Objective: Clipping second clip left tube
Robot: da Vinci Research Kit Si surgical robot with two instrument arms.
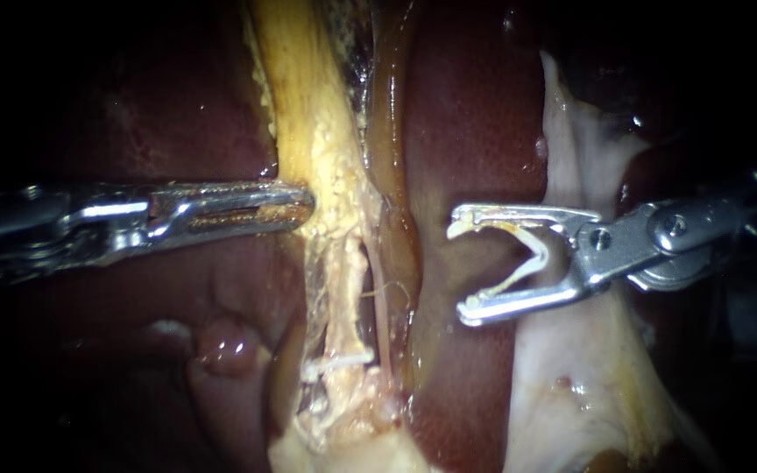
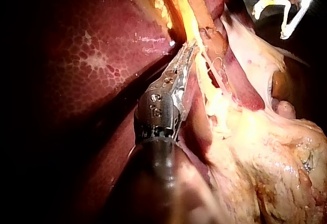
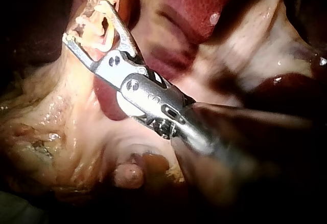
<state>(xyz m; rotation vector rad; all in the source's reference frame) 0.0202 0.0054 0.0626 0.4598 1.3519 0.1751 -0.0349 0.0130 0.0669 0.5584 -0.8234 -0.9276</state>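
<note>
Endoscope view puts the left tube just off centre toward 7 o'clock, a pale thin strand running down from a fatty yellow band. One seated clip crosses the tube at its 6 o'clock end. The stretch above that clip is bare.

At 3 o'clock of the tube lies the browner right tube, close beside it on the dark liver. Further out at 3 o'clock, well clear of both tubes, is the right instrument. Its jaws are spread wide and cradle a loaded clip, one leg against each jaw, mouth facing 9 o'clock. A pale flap lies behind it.

At 10 o'clock of the tube, the left instrument has its jaws pressed together on the edge of the yellow band. The left wrist view shows the same pinch.

My judgement is that this is the approach step: clip loaded, not yet placed. The next move calls for carrying the open clip toward 9 o'clock past the right tube without snagging it. The jaws should then straddle only the left tube, above the seated clip, before they squeeze.
</note>
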